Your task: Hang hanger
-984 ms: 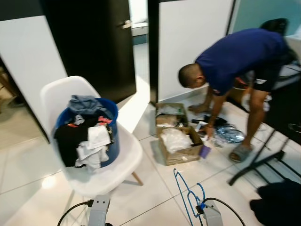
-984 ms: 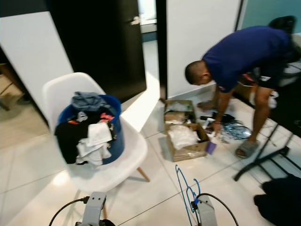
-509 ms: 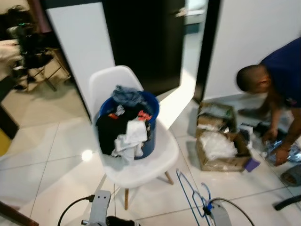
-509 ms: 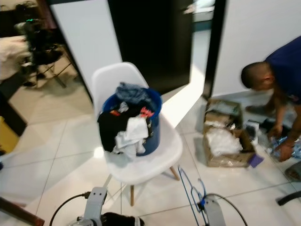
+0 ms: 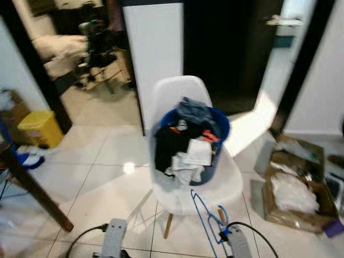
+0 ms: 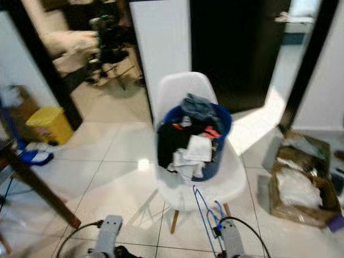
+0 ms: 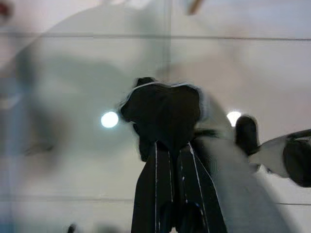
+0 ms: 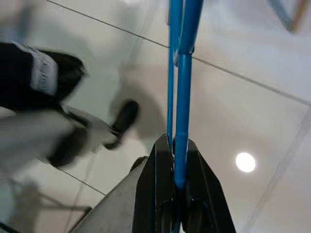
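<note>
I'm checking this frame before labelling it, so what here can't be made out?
- Where the blue hanger should hang: no rail or hook appears in the eye views.
- Right tool: its tips are cut off by the eye views' bottom edge.
- Clothes deep in the blue basket: covered by the top garments.
- Far room: blurred.

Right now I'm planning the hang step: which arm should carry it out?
The right. Its claw is shut on the blue hanger, which stands upright before the white chair. The left claw is shut and holds nothing.
</note>
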`<state>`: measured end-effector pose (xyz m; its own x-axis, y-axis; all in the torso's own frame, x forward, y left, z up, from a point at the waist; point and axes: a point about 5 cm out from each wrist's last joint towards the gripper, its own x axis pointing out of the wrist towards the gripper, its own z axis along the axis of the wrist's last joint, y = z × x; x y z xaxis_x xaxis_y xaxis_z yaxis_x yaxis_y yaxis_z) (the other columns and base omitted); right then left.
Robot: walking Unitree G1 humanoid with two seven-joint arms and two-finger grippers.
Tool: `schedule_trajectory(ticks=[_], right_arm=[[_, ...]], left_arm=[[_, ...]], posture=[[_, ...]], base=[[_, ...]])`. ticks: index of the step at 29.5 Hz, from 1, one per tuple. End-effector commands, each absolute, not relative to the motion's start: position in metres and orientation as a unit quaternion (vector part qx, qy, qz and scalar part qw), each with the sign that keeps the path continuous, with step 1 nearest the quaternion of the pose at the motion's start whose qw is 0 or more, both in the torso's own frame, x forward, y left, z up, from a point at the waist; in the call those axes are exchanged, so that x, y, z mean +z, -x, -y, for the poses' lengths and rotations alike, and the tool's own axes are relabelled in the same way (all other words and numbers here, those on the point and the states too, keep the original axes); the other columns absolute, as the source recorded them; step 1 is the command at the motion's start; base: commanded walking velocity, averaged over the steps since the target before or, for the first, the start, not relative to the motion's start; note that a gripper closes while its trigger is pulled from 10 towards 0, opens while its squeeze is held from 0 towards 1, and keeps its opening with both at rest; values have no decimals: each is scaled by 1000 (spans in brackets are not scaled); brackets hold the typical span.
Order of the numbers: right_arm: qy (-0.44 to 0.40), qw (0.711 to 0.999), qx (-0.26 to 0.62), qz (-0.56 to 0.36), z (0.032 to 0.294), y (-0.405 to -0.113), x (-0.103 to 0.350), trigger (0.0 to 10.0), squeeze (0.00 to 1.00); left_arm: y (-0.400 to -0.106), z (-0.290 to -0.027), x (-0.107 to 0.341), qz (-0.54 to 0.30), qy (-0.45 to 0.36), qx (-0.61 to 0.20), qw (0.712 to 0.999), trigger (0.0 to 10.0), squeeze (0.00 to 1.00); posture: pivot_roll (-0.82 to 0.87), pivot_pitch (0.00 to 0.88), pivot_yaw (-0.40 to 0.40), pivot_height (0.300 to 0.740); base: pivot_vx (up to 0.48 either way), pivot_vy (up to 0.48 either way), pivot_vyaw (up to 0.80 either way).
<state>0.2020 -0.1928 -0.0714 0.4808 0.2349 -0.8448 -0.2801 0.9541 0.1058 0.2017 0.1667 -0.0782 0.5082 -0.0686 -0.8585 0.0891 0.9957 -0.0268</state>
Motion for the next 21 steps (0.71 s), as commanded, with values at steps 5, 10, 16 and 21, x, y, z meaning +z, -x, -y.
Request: schedule_trajectory(ticks=[5, 10, 16, 21], right_arm=[[28, 854, 147, -498, 194, -194, -76, 10000, 0], [27, 854, 143, -499, 192, -192, -77, 10000, 0], [27, 855, 140, -498, 193, -193, -77, 10000, 0], [25, 856, 141, -496, 193, -193, -77, 10000, 0]], left_arm=[[-198, -165, -81, -499, -14, -50, 865, 10000, 0], [-198, -165, -80, -499, -15, -52, 865, 10000, 0], [-199, -164, -80, -497, -16, -52, 866, 10000, 0], [-199, -164, -79, -492, -11, -50, 869, 10000, 0]], posture=[[-24, 0, 29, 740], [-26, 0, 31, 740], [-27, 0, 31, 740], [-26, 0, 30, 740]], base=[[0, 0, 781], [0, 0, 781], [0, 0, 781], [0, 0, 781]])
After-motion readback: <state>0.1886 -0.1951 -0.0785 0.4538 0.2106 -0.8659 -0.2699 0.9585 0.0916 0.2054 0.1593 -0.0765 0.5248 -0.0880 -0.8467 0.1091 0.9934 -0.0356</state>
